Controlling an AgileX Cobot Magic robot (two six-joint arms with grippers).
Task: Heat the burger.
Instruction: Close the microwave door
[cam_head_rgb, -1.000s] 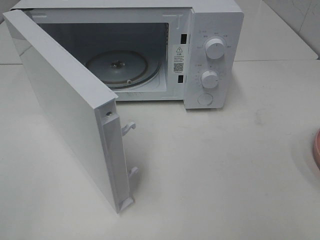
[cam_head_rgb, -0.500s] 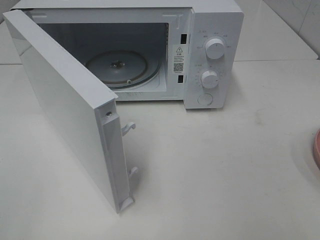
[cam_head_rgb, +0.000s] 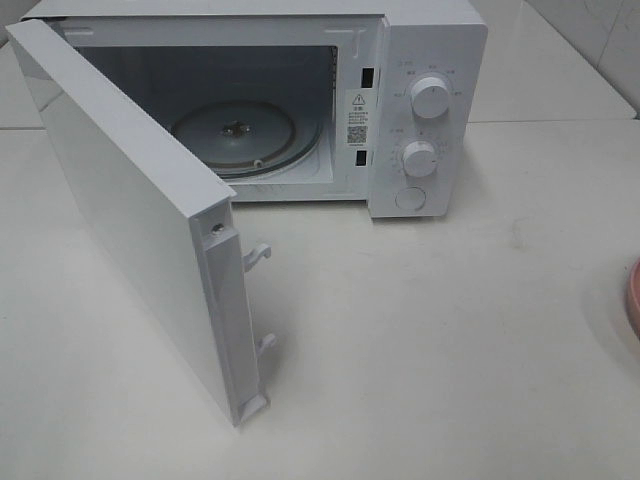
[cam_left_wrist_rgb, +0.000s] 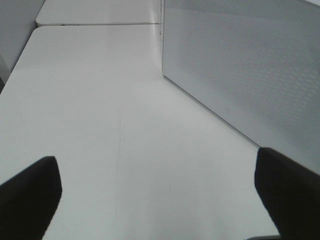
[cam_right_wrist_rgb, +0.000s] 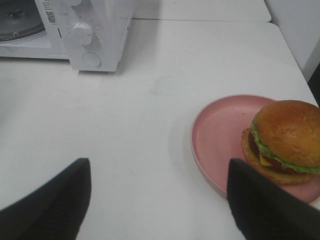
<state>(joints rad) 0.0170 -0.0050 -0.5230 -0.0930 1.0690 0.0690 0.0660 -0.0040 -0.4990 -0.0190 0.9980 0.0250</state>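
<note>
The burger (cam_right_wrist_rgb: 286, 140), with a golden-brown bun, green lettuce and a dark patty, sits on a pink round plate (cam_right_wrist_rgb: 220, 135) in the right wrist view. My right gripper (cam_right_wrist_rgb: 160, 200) is open, above the table and short of the plate, touching nothing. The white microwave (cam_head_rgb: 430, 60) stands at the back with its door (cam_head_rgb: 130, 210) swung wide open and its glass turntable (cam_head_rgb: 235, 135) bare. My left gripper (cam_left_wrist_rgb: 157, 195) is open over bare table beside the door's outer face (cam_left_wrist_rgb: 250, 65). Neither gripper shows in the exterior high view.
Only a sliver of the pink plate (cam_head_rgb: 634, 295) shows at the right edge of the exterior high view. The microwave's two dials (cam_head_rgb: 430, 97) and round button face front. A tiled wall lies behind at the right.
</note>
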